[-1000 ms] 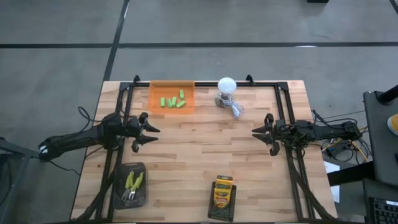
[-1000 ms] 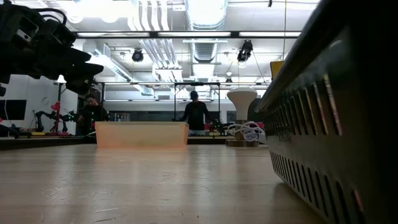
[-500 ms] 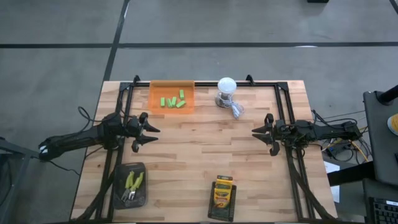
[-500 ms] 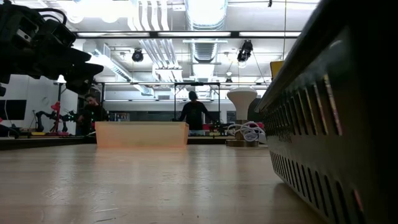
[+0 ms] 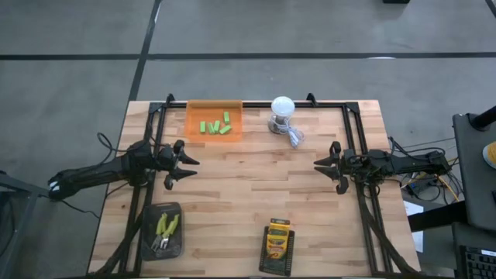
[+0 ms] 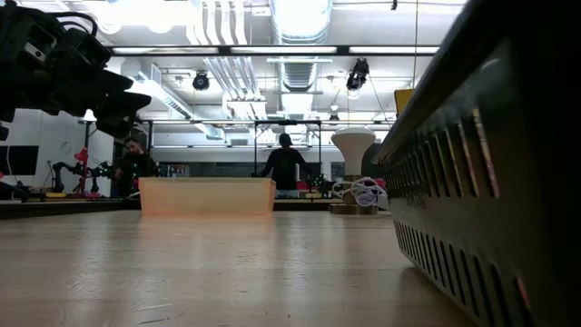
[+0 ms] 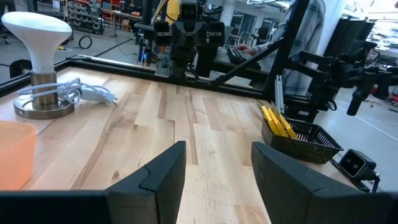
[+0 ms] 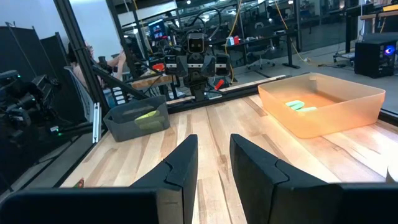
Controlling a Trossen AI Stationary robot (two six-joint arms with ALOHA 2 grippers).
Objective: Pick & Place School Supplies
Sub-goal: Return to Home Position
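Several bright-green blocks (image 5: pixel 216 126) lie in an orange tray (image 5: pixel 215 108) at the table's far side. Two green-handled plier tools (image 5: pixel 166 227) lie in a dark tray (image 5: pixel 162 248) at the near left. Yellow-and-green crayon boxes (image 5: pixel 278 239) sit in a black mesh basket (image 5: pixel 277 266) at the near edge. My left gripper (image 5: pixel 180 163) hovers open over the table's left part, and my right gripper (image 5: pixel 329 167) hovers open over the right part. Both point toward the table's middle with nothing between their fingers (image 7: pixel 163 174) (image 8: pixel 182 163).
A white bulb-like object (image 5: pixel 282 108) with a coiled cable (image 5: pixel 295 136) stands right of the orange tray. A black frame (image 5: pixel 353 124) runs along the table's edges. Bare wood (image 5: pixel 256 178) lies between the grippers. People show in the room beyond (image 6: pixel 285 163).
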